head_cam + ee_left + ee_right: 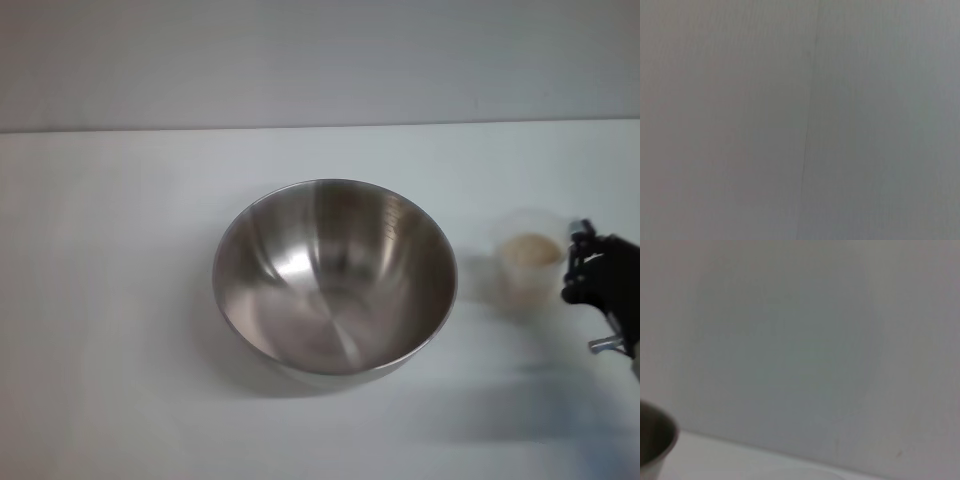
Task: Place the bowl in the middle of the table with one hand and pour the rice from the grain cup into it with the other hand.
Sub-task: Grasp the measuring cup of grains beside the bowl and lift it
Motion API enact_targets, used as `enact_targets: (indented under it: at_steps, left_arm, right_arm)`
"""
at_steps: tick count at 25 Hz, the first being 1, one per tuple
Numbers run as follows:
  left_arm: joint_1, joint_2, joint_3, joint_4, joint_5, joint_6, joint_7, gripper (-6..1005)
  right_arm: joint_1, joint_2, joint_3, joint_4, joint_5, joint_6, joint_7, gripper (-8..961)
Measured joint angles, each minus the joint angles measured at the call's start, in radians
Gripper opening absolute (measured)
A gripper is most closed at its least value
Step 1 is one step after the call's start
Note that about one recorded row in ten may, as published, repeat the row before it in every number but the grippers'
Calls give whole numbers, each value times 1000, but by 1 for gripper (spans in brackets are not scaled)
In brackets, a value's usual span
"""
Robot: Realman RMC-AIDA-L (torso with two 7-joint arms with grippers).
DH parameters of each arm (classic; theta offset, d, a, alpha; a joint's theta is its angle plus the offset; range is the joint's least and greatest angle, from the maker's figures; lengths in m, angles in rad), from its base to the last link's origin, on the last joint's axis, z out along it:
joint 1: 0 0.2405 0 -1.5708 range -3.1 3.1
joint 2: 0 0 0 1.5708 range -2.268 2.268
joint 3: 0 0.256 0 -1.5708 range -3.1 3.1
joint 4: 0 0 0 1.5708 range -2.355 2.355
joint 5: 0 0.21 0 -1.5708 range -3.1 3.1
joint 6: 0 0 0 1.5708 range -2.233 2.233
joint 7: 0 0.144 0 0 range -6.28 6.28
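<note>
The big shiny bowl (335, 278) sits upright near the middle of the white table (110, 300); nothing is inside it; you can see its smooth metal bottom. The little clear grain cup (530, 262) is held upright by the right gripper to the bowl's right, close by but not touching it; pale rice (530, 249) fills part of it. The right gripper (588, 268) is at the far right edge, just beside the cup; its fingers touch the cup, but I cannot tell if they are apart or together. The right wrist view shows a bit of the bowl's rim (657, 440) against a plain wall. The left gripper is not seen; its wrist view shows only a plain grey surface.
</note>
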Motion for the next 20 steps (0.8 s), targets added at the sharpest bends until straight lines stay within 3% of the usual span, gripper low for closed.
enact_targets:
  at_steps: [8, 14, 20]
  left_arm:
    - [0, 0, 5, 0, 0, -1, -1, 452]
    - [1, -2, 8, 1, 0, -7, -3, 448]
    - [-4, -3, 10, 0, 0, -8, -3, 444]
  right_arm:
    - [-19, -2, 40, -2, 10, -206, -2, 15]
    - [43, -4, 19, -31, 2, -318, -67, 13]
    - [107, -6, -19, -35, -9, -343, -139, 14]
